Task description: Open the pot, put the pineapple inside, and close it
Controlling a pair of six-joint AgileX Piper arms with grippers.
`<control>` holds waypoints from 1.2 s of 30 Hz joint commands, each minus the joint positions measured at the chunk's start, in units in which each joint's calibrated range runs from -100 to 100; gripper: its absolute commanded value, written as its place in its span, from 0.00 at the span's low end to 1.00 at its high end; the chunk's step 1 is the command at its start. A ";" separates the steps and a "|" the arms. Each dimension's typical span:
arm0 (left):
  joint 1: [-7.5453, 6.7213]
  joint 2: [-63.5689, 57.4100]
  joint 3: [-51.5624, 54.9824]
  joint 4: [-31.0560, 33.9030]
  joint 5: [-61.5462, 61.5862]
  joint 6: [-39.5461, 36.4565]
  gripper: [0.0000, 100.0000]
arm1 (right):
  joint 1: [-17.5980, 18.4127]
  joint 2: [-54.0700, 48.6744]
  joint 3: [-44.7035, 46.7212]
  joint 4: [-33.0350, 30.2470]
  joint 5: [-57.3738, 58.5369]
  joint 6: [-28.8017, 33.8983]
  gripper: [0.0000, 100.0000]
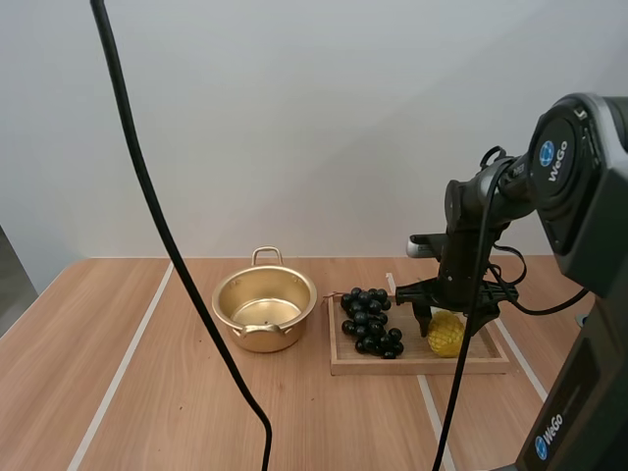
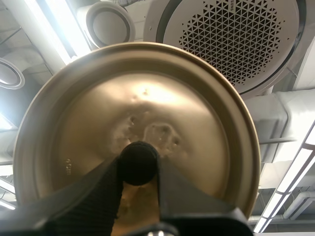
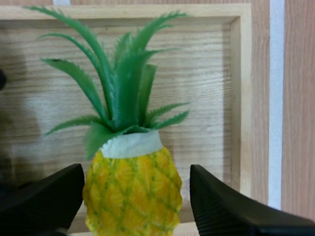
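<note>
Right tool (image 3: 137,169) is hanging wide open over the wooden tray (image 1: 417,367), its two fingers standing apart on either side of the pineapple (image 3: 130,196) and not pinching its yellow body. Left tool (image 2: 139,172) is clamping the gold lid (image 2: 197,123) by its black knob (image 2: 139,161), fingertips pinching that knob from both sides. On the bench (image 1: 147,392), the tray is lying just right of the pot (image 1: 265,339). The pot is sitting uncovered, its shiny gold inside showing. A bunch of grapes (image 1: 368,319) is filling the tray's left half. The pineapple is lying in the right half, green leaves pointing toward one tray rim.
</note>
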 commanded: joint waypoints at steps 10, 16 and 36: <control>-0.10 -0.42 -0.41 0.88 1.46 -0.77 0.00 | -0.22 5.51 -0.50 -1.19 1.76 -0.92 0.00; -0.10 -0.42 -0.41 0.88 1.46 -0.77 0.00 | -0.22 4.44 -1.56 -1.19 3.07 -0.92 0.00; -0.10 -0.42 -0.41 0.88 1.46 -0.77 0.00 | -0.22 -28.34 -6.06 1.96 -17.19 -0.92 0.00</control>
